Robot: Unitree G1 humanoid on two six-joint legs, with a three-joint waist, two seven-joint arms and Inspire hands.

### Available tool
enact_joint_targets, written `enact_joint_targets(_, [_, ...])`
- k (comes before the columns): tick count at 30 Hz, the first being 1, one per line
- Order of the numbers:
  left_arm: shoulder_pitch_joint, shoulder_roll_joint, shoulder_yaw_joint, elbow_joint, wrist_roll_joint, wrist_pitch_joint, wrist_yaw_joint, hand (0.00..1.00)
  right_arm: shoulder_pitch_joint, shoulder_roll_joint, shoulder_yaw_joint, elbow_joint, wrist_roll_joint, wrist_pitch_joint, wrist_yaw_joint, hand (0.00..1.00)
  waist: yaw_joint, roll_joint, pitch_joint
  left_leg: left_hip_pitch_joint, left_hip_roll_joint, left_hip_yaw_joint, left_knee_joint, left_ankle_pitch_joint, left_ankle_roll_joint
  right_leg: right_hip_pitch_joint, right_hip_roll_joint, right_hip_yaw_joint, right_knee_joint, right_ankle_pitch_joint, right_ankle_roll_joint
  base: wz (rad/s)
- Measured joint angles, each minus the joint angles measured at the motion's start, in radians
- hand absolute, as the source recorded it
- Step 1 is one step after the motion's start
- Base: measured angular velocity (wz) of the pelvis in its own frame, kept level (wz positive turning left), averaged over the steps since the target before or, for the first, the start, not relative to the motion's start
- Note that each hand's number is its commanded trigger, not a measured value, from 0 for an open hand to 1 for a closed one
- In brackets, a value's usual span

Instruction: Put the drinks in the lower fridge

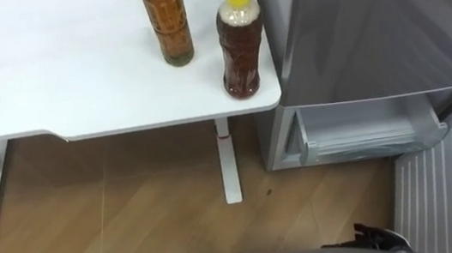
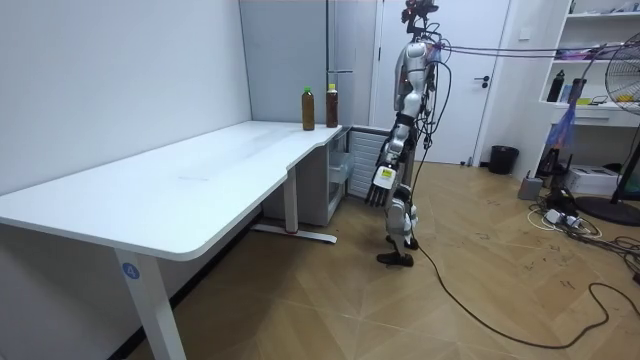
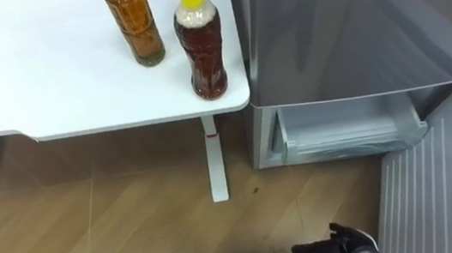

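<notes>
Your arms hang low at the robot's sides. The yellow-capped bottle [image 1: 242, 42] and the brown bottle [image 1: 167, 21] stand upright at the bench's [image 1: 47, 79] near right corner, beside the fridge [image 1: 369, 22], well apart from both hands. Your left hand [image 2: 381, 185] hangs empty, fingers loosely straight. You cannot tell how far the right hand [image 3: 348, 239] is open.
</notes>
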Motion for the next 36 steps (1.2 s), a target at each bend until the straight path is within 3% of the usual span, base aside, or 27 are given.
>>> enact_joint_targets(8, [0.004,-0.002,0.026,-0.074,-0.125,-0.049,0.091,0.00,0.013,0.002,-0.003,0.004,0.002,-0.017,-0.031,0.00,0.002,0.008,-0.0054,0.005,-0.004,0.006,-0.006,0.000,0.000,0.001,0.001,-0.001,0.000,0.000,0.001,0.00])
enact_joint_targets(13, [0.012,-0.002,0.101,-0.183,-0.158,-0.093,0.194,0.00,0.028,0.000,-0.040,-0.004,-0.002,-0.020,-0.040,0.00,0.005,0.015,-0.0055,0.011,-0.003,0.004,-0.008,-0.001,0.002,0.001,0.002,0.001,0.010,0.000,0.001,-0.01])
enact_joint_targets(18, [0.014,0.001,0.101,-0.261,-0.220,-0.122,0.286,0.00,0.037,-0.005,-0.042,-0.024,-0.001,-0.019,-0.031,0.00,0.005,0.020,-0.0049,0.011,-0.002,0.001,-0.008,-0.003,0.004,0.001,0.002,0.000,0.015,0.000,0.001,0.00])
enact_joint_targets(25, [0.013,0.003,0.100,-0.383,-0.217,-0.154,0.404,0.00,0.039,-0.007,-0.043,-0.031,-0.004,-0.019,-0.022,0.00,0.004,0.022,-0.0057,0.016,-0.003,-0.001,-0.009,-0.002,0.007,-0.001,0.007,0.019,0.026,0.001,0.002,-0.04])
enact_joint_targets(30, [0.017,0.008,0.100,-0.512,-0.184,-0.165,0.453,0.00,0.040,-0.005,-0.070,-0.029,-0.015,-0.020,-0.023,0.00,0.000,0.022,-0.0059,0.014,-0.005,-0.022,-0.007,-0.002,0.007,-0.001,0.008,0.006,0.026,0.001,0.002,0.04])
enact_joint_targets(32, [0.017,0.023,0.100,-0.627,-0.174,-0.169,0.480,0.00,0.041,-0.011,-0.079,-0.028,-0.029,-0.020,-0.025,0.00,0.003,0.022,-0.0060,0.014,-0.004,-0.031,-0.007,-0.002,0.007,0.000,0.008,0.003,0.026,0.001,0.002,0.08])
enact_joint_targets(34, [0.014,0.040,0.098,-0.685,-0.171,-0.206,0.497,0.00,0.040,-0.019,-0.079,-0.032,-0.048,-0.021,-0.024,0.00,0.003,0.026,-0.0065,0.015,-0.004,-0.031,-0.008,-0.002,0.007,0.000,0.009,0.003,0.026,0.001,0.002,-0.02])
enact_joint_targets(36, [0.014,0.049,0.101,-0.743,-0.160,-0.214,0.512,0.00,0.040,-0.022,-0.079,-0.032,-0.061,-0.025,-0.021,0.00,0.003,0.029,-0.0074,0.015,-0.004,-0.031,-0.008,-0.002,0.007,0.000,0.009,0.006,0.026,0.001,0.002,-0.05])
